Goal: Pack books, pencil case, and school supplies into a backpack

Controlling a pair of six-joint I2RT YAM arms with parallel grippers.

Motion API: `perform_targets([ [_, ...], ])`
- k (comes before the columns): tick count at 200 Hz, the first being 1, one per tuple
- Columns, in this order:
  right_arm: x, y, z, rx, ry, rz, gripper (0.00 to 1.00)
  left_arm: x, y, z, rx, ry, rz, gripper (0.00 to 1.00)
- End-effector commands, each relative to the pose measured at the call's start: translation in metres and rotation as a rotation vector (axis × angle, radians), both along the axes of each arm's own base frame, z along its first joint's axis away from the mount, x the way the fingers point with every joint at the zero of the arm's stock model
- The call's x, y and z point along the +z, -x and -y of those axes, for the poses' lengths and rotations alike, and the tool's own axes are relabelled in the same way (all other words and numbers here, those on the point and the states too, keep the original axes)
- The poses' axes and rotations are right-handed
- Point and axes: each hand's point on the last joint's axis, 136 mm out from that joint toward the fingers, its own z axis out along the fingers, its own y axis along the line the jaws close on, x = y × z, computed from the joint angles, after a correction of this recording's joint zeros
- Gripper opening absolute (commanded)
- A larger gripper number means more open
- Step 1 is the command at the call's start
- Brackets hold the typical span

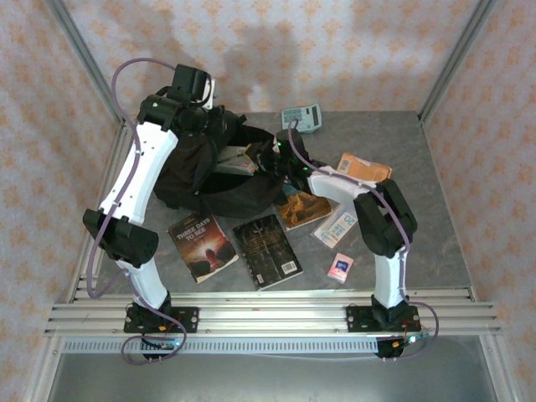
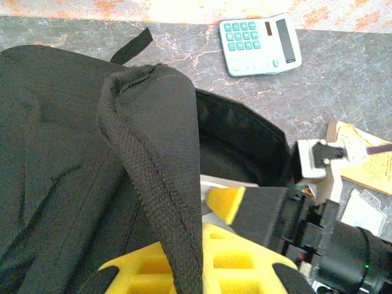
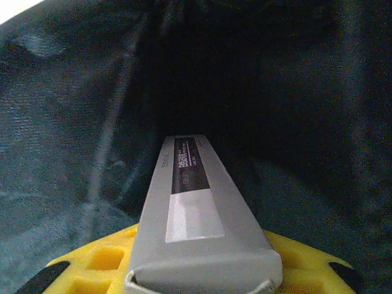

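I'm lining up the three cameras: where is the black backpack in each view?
Top external: backpack left of centre.
Left wrist: backpack across the left half, opening at centre.
Right wrist: backpack interior around the grey box.
Shared landmark: calculator, beyond the backpack in top and left wrist views.

A lab test booth: aluminium rails [image 1: 268, 316], patterned backdrop panels [image 1: 335, 50].

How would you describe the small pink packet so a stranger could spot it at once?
Start at the big black backpack at the back left of the table and come toward the near edge to the black-grey book. The packet lies flat to the right of that book, apart from it. It is the smallest thing there, pink with a blue patch.
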Motion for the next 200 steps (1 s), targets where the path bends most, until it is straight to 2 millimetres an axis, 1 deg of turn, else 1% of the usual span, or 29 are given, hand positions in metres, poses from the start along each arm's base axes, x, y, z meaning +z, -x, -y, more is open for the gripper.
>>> perform_targets([
  [1,0.024,-0.009,-0.036,0.035,-0.082,0.046,0.28,0.052,-0.001,0.001,0.001,0.064,0.153,0.0],
  [23,0.019,-0.017,-0.071,0.057,-0.101,0.03,0.3,0.064,-0.004,0.003,0.0,0.083,0.19,0.0],
  [33,0.017,-0.019,-0.085,0.071,-0.084,0.019,0.34,0.067,-0.005,0.0,0.011,0.075,0.199,0.0],
  [37,0.013,-0.019,-0.091,0.075,-0.075,0.011,0.38,0.068,-0.006,-0.002,0.02,0.071,0.201,0.0],
  [41,0.01,-0.02,-0.095,0.079,-0.069,0.006,0.44,0.068,-0.007,-0.004,0.027,0.068,0.203,0.0],
  [45,0.009,-0.021,-0.099,0.081,-0.065,0.004,0.51,0.069,-0.008,-0.007,0.035,0.068,0.205,0.0],
  [46,0.008,-0.021,-0.101,0.082,-0.063,0.0,0.55,0.069,-0.008,-0.007,0.037,0.068,0.205,0.0],
  [47,0.008,-0.021,-0.101,0.082,-0.063,0.0,0.55,0.069,-0.008,-0.008,0.038,0.068,0.205,0.0],
  [55,0.005,-0.024,-0.105,0.078,-0.053,-0.007,0.7,0.07,-0.01,-0.013,0.052,0.073,0.208,0.0],
  [61,0.006,-0.025,-0.107,0.077,-0.052,-0.006,0.78,0.07,-0.011,-0.017,0.064,0.077,0.208,0.0],
  [71,0.005,-0.027,-0.11,0.079,-0.047,-0.002,0.86,0.07,-0.013,-0.022,0.081,0.083,0.208,0.0],
  [82,0.007,-0.028,-0.111,0.087,-0.04,0.005,0.91,0.068,-0.015,-0.029,0.096,0.091,0.206,0.0],
  [111,0.014,-0.022,-0.106,0.115,0.016,0.049,0.93,0.059,-0.017,-0.047,0.138,0.08,0.197,0.0],
  [124,0.018,-0.02,-0.098,0.116,0.07,0.073,0.93,0.055,-0.017,-0.057,0.162,0.072,0.192,0.0],
  [130,0.017,-0.018,-0.094,0.118,0.111,0.076,0.93,0.053,-0.017,-0.063,0.176,0.064,0.193,0.0],
  [150,0.02,-0.012,-0.077,0.114,0.209,0.11,0.88,0.051,-0.015,-0.079,0.226,0.018,0.198,0.0],
  [169,0.035,-0.005,-0.062,0.116,0.253,0.168,0.83,0.05,-0.014,-0.09,0.266,-0.029,0.2,0.0],
  [182,0.056,0.001,-0.054,0.135,0.267,0.233,0.83,0.049,-0.013,-0.095,0.278,-0.061,0.203,0.0],
  [200,0.076,0.011,-0.036,0.148,0.353,0.299,0.83,0.045,-0.011,-0.105,0.312,-0.116,0.199,0.0],
])
